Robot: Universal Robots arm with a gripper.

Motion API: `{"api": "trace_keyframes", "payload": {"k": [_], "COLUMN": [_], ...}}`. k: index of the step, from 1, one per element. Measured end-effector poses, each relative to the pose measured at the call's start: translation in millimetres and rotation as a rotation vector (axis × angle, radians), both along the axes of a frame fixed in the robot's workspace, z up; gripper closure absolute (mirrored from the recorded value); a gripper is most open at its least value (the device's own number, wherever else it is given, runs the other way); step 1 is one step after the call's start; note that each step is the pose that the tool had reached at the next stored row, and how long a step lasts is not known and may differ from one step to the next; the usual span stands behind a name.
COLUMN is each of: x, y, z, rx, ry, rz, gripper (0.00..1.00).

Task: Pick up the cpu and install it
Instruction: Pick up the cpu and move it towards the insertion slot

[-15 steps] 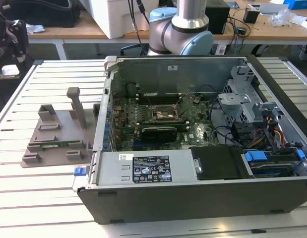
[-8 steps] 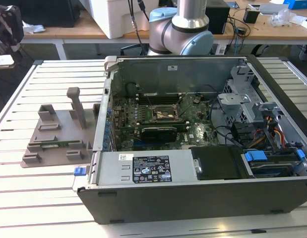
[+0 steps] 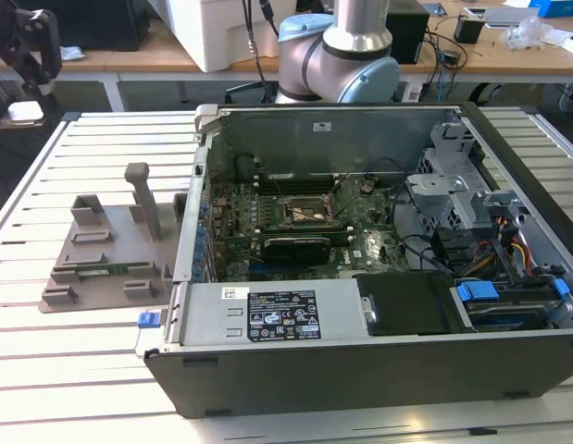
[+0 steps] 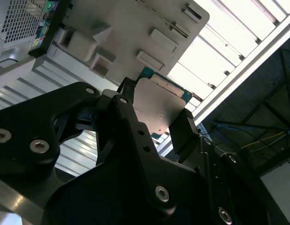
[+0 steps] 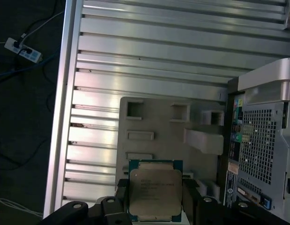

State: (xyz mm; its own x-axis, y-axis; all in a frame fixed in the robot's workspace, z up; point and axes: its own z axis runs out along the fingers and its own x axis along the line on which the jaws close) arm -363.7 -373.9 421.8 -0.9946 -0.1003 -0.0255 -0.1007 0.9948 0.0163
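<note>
Between the fingers [image 5: 190, 201], tight on its opposite edges, the cpu [image 5: 155, 192], above the grey holder [image 5: 159, 122].

The exterior view is bright and even, lit seemingly from overhead. The slatted table [image 3: 73, 370] shines pale, the open computer case [image 3: 508, 365] holds soft shadow inside, and the scene darkens toward ten o'clock. In the second wrist view the slats blow out to white and the gripper [image 4: 156, 110] is a near-black silhouette. In the first wrist view glare streaks the slats, the floor [image 5: 23, 117] is dark, and the cpu [image 5: 155, 190] gives a dull sheen.
</note>
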Motion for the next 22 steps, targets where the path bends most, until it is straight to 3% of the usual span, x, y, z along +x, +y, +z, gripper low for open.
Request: {"api": "trace_keyframes", "payload": {"k": [7, 10, 13, 19, 22], "x": [45.8, 59.6, 87.6, 122.7, 135.1], "y": [0.0, 0.1, 0.5, 1.5, 2.0], "z": [0.0, 0.0, -0.1, -0.2, -0.3], "rx": [0.0, 0.0, 0.0, 0.0, 0.0], "ry": [0.0, 0.0002, 0.001, 0.0018, 0.0021], "rz": [0.0, 0.0, 0.0, 0.0, 0.0], "gripper": [0.45, 0.45, 0.45, 0.45, 0.45]}}
